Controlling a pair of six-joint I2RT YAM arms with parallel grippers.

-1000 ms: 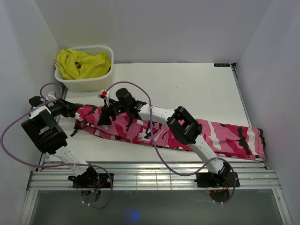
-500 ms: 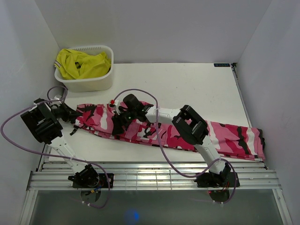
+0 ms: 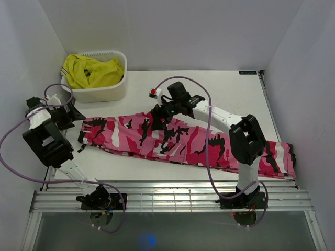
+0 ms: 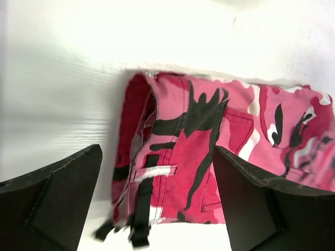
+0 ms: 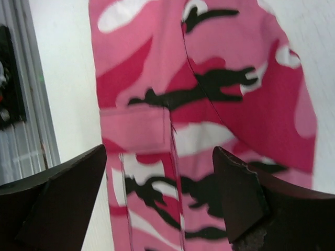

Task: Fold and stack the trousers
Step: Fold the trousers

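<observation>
1. Trousers (image 3: 131, 136) lie flat and run diagonally across the counter (image 3: 220, 94), waistband end on the left, cuffs at the right edge. The legs look stacked one on the other, so the lengthwise fold seems done.
2. Left end effector (image 4: 157, 154): jaws wide apart, holding nothing. It sits just off the waistband end, which shows between the fingers, so it's lined up for a grab there.
3. Right end effector (image 5: 159, 154): jaws apart, empty, hovering over the seat/thigh area.
4. Likely next is the crosswise fold, and flat cloth helps that.
5. Basket (image 3: 104, 91) with a yellow garment (image 3: 89, 70) sits at the far left, apart from the trousers.
</observation>
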